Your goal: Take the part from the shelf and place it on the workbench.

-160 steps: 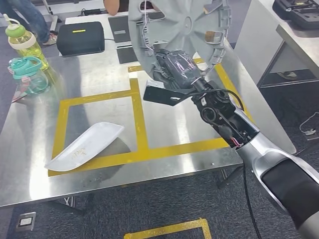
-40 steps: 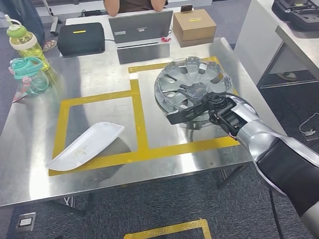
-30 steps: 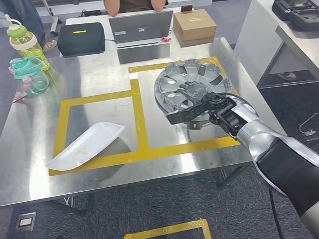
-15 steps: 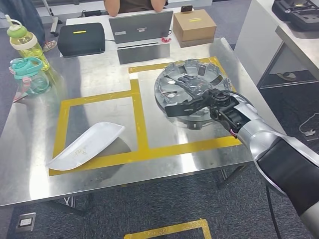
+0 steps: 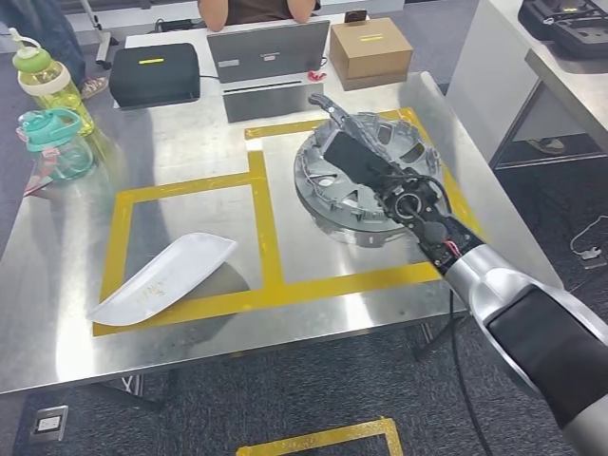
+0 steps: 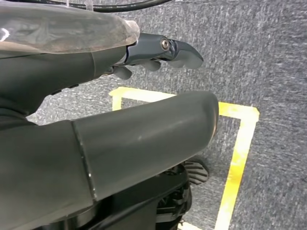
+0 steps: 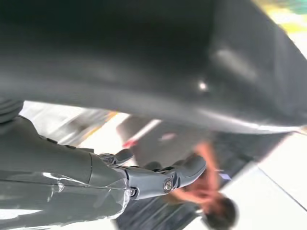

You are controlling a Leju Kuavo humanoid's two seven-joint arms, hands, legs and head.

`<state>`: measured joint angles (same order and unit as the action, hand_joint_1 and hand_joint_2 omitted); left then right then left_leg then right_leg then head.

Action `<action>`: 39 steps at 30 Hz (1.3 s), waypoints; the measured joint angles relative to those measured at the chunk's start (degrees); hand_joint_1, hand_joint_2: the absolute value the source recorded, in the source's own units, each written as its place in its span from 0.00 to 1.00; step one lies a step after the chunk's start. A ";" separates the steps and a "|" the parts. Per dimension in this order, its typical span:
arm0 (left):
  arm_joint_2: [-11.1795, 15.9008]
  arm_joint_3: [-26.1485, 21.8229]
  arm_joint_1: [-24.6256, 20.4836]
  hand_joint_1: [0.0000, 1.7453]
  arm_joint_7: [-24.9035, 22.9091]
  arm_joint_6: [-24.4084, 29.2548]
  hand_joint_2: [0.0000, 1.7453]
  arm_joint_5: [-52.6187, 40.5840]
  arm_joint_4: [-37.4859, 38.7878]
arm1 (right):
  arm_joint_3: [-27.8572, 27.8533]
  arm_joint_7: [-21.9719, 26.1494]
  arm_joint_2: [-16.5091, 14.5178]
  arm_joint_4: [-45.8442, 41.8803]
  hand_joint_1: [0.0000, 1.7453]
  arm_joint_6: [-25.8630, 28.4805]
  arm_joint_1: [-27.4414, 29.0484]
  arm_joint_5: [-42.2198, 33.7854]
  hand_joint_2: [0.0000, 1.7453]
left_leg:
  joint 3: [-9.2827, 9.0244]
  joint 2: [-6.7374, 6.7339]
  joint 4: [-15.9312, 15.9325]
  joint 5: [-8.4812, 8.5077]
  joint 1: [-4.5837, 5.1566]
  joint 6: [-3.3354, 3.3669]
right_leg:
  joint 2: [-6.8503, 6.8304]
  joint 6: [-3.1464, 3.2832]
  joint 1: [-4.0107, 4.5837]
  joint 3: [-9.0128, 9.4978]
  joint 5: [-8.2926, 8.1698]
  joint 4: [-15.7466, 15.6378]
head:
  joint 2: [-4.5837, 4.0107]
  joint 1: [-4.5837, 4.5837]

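The silver right arm reaches forward and leftward over the steel workbench, its right hand stretched flat above the round grey spoked wheel cover, fingers straight and apart, holding nothing. That cover lies flat on the workbench inside the right-hand square of yellow tape. Left of the cover, a curved white plastic panel rests in the other square. The left hand hangs over grey carpet, fingers extended and empty. Beyond the cover stand a grey laptop and a brown cardboard box.
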<state>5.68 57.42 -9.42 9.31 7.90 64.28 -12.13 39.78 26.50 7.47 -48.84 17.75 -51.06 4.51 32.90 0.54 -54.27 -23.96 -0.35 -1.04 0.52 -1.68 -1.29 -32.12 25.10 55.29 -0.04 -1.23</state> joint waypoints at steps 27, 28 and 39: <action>-1.42 -0.05 2.01 0.00 -1.05 0.36 0.00 0.64 0.00 | -7.50 13.29 -1.34 -55.46 0.00 -10.78 25.68 -16.94 0.00 | -0.10 -0.07 0.00 -0.12 0.00 0.06 | 0.03 -0.03 0.01 0.04 0.05 -0.08 | 0.00 0.02; -1.43 -0.05 2.06 0.00 -1.07 0.37 0.00 0.57 0.00 | -7.50 13.44 -1.33 -56.92 0.00 -10.17 26.48 -15.21 0.00 | -0.10 -0.06 0.01 -0.13 0.00 0.06 | 0.03 -0.03 0.01 0.04 0.05 -0.08 | 0.00 0.02; -1.96 -0.04 2.02 0.00 -1.54 0.55 0.00 -0.21 0.00 | -7.06 12.82 -1.14 -67.22 0.00 -7.66 30.65 -9.99 0.00 | -0.11 -0.08 0.01 -0.14 0.01 0.08 | 0.03 -0.02 0.00 0.07 0.06 -0.09 | 0.00 0.01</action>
<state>3.72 57.37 -7.39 7.77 8.45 64.07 -12.13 32.72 39.32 6.34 -116.06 10.09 -20.41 -5.48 32.79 0.45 -54.26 -24.10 -0.34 -0.95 0.55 -1.70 -1.29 -32.05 25.15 55.20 -0.04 -1.22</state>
